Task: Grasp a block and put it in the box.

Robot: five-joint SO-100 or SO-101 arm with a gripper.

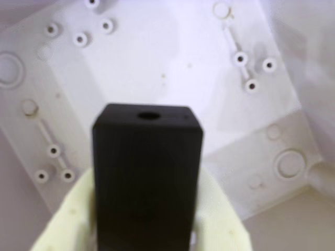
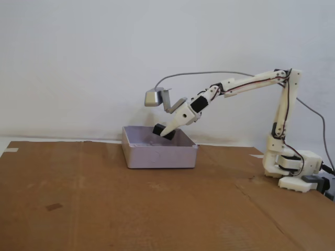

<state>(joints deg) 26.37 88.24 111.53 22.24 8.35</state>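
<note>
A black rectangular block (image 1: 147,178) with a small round hole in its top end fills the lower middle of the wrist view, held between my pale yellow fingers (image 1: 68,219). In the fixed view my gripper (image 2: 168,132) is shut on the block (image 2: 163,131) and holds it just above the open top of the white box (image 2: 157,157), over its middle. The wrist view looks down into the box's white moulded floor (image 1: 157,57), with its studs and round marks.
The box stands on brown cardboard (image 2: 104,204) that covers the table. My arm's base (image 2: 290,167) sits at the right of the fixed view, with a cable trailing behind it. A white wall is behind.
</note>
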